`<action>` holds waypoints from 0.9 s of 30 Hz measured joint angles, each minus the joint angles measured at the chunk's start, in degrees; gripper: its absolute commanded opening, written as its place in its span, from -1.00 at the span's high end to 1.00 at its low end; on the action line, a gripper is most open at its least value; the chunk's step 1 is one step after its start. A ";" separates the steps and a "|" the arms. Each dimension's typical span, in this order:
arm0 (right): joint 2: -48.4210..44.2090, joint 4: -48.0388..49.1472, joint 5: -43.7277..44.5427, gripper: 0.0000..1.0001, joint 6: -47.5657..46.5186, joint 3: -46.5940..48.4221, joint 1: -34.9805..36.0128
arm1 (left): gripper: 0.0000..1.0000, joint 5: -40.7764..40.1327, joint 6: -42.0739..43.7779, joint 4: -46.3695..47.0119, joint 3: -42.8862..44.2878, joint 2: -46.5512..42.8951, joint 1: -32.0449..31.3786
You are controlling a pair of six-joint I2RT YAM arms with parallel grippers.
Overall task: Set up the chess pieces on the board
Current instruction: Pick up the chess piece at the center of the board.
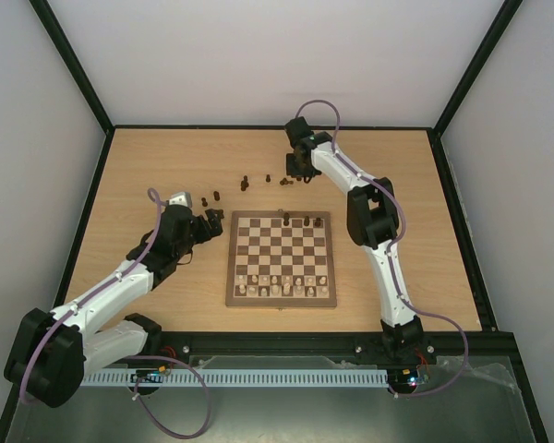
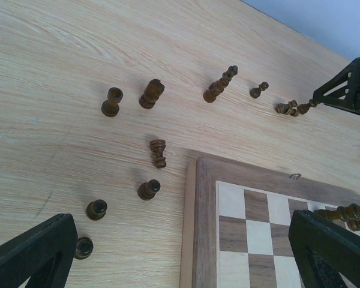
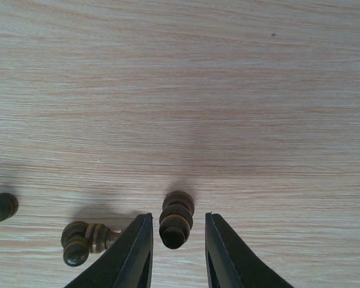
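dark chess piece (image 3: 176, 219) sits on the tabletop (image 3: 180, 90) beyond the far edge of the board (image 1: 279, 303), between the right gripper's (image 3: 178, 217) narrowed jaws, with slim gaps on both sides. a toppled dark piece (image 3: 84, 240) lies just beside it. scattered dark pieces (image 2: 149, 189) lie off the board's far left corner, near the left gripper (image 2: 180, 219), spread wide and empty.

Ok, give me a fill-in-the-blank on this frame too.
The ____ pincer straddles a dark pawn on the table.
The left pincer has its jaws ____.
The board holds ____ pieces on its near rows.
Missing: right; open; pale.
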 measured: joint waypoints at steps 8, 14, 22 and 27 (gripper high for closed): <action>1.53 0.11 0.31 0.76 -0.07 0.07 0.00 | -0.99 0.15 0.00 0.09 -0.11 0.00 0.00; 1.53 0.07 0.66 0.81 -0.04 0.33 0.00 | -0.99 0.44 0.00 0.20 -0.26 0.00 0.00; -1.38 0.13 1.55 0.84 -0.04 -3.26 0.31 | -0.99 0.70 0.00 0.24 -0.26 0.00 0.00; -13.55 0.39 2.58 0.82 0.04 -16.35 1.66 | -0.99 1.22 0.00 0.26 -0.26 0.00 0.00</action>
